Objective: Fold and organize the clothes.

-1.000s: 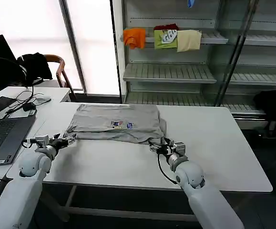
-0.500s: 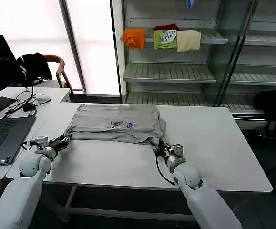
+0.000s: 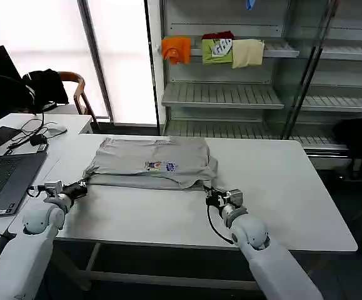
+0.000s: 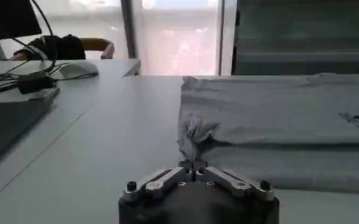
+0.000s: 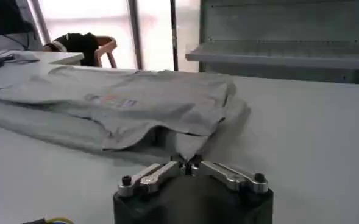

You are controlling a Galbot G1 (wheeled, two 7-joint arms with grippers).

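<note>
Both hands have drawn the shirt's near edge toward the robot.

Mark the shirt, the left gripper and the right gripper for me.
shirt (image 3: 152,156), head view, middle of the folded top layer.
left gripper (image 4: 193,165), left wrist view, fingertips pinching the shirt's corner.
right gripper (image 5: 187,162), right wrist view, fingertips pinching the shirt's edge.

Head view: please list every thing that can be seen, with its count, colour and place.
Shirt: one, light grey, folded on the white table, small multicoloured print on top.
Garments: four, orange, red, lime-green and cream, on a shelf behind.
Laptop: one, dark, on the desk at the left.
Chair: one, wooden, behind the desk, with a black garment.
Left gripper: shut on the shirt's near left corner.
Right gripper: shut on the shirt's near right corner.
</note>
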